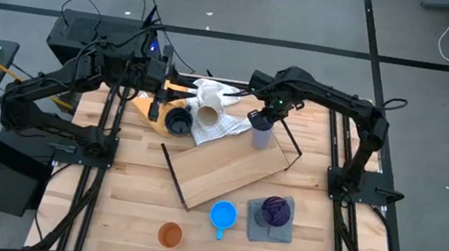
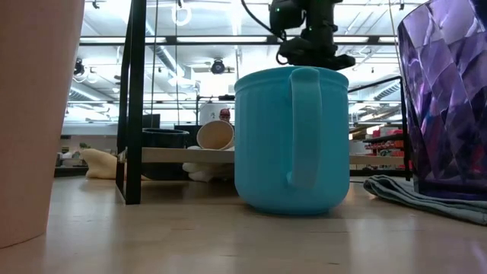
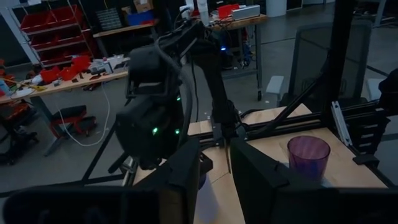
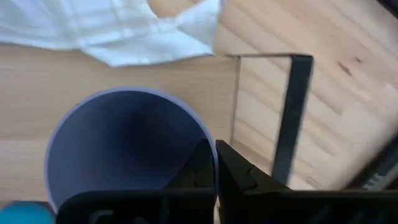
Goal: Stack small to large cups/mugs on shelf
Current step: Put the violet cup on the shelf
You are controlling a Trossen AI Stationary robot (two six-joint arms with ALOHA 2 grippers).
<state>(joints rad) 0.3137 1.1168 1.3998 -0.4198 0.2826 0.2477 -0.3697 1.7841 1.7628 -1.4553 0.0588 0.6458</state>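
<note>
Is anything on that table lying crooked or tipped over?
Yes. The beige cup lies on its side on the white cloth, mouth sideways, while the other cups stand upright. The shelf board also sits skewed, at an angle to the table slats.

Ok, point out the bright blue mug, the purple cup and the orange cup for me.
bright blue mug (image 1: 223, 214): high view, on its open mouth.
purple cup (image 1: 275, 209): high view, on its rim and inside, standing on a grey cloth.
orange cup (image 1: 169, 235): high view, on its open mouth.
</note>
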